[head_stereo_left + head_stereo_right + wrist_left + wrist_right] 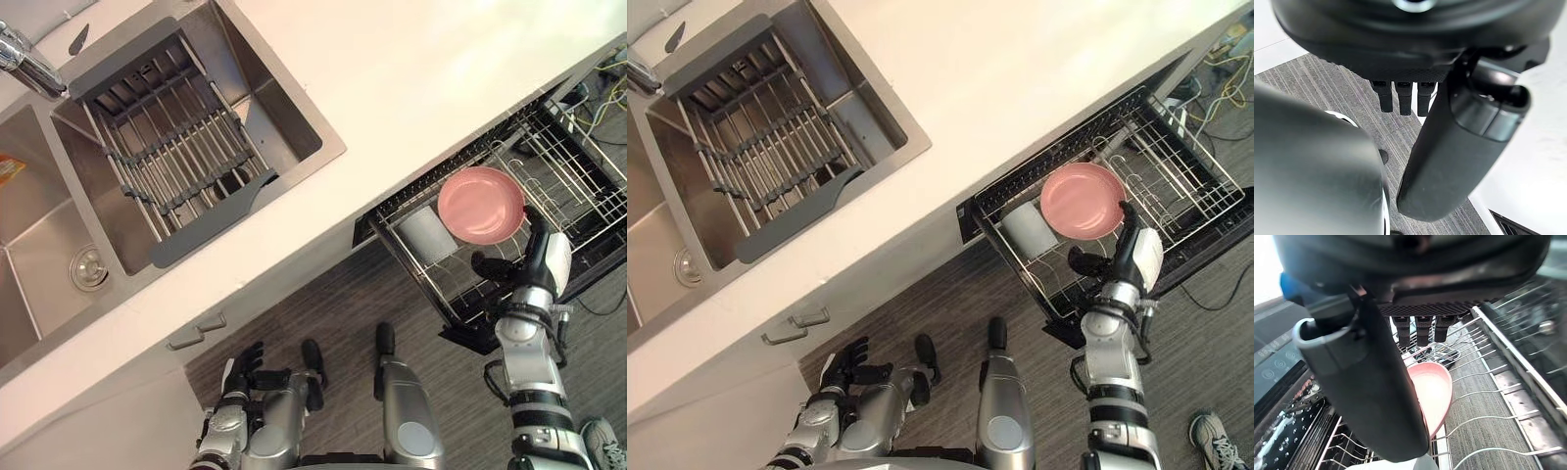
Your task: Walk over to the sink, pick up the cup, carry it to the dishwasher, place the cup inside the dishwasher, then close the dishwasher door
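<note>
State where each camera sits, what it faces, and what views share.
Left eye view: on the head, looking down at sink, counter and dishwasher rack; left hand and right hand show.
Right eye view: beside it, same scene and arms.
Left wrist view: on the left wrist, along the open left hand to the floor.
Right wrist view: on the right wrist, along the open right hand to the pink bowl in the rack, shared with both eye views.

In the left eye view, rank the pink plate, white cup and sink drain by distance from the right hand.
1. Pink plate, beside the right hand.
2. White cup, left of the plate.
3. Sink drain, far left.
</note>
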